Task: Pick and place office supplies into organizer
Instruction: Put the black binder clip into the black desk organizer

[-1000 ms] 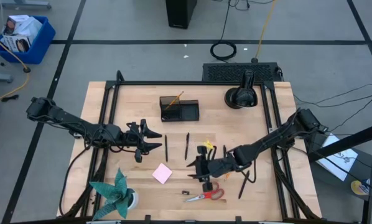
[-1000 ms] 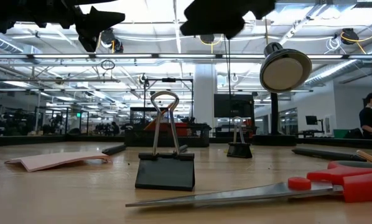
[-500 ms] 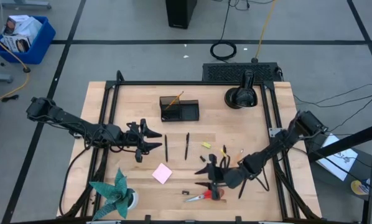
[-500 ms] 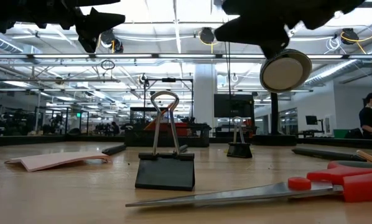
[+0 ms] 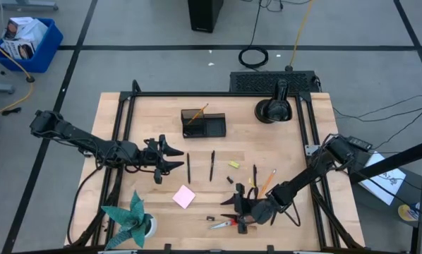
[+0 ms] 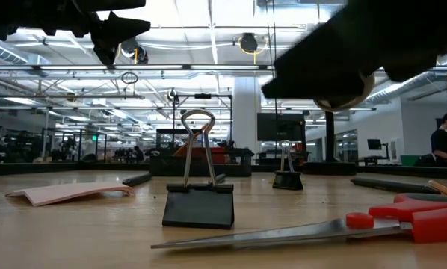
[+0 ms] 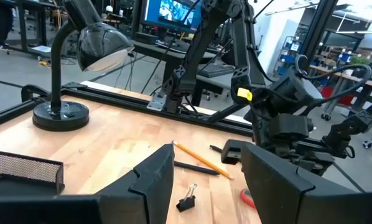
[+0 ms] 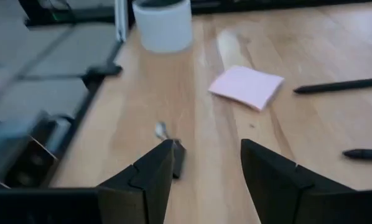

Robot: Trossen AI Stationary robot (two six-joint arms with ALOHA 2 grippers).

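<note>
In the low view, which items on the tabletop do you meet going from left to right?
Pink sticky-note pad → large binder clip → small binder clip farther back → red-handled scissors at the right edge.

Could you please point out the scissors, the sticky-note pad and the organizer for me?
scissors [image 6: 425, 218]: low view, on the red handle.
sticky-note pad [image 5: 184, 197]: high view, middle of the pink top sheet.
organizer [image 5: 214, 127]: high view, on the lower tray compartment.
</note>
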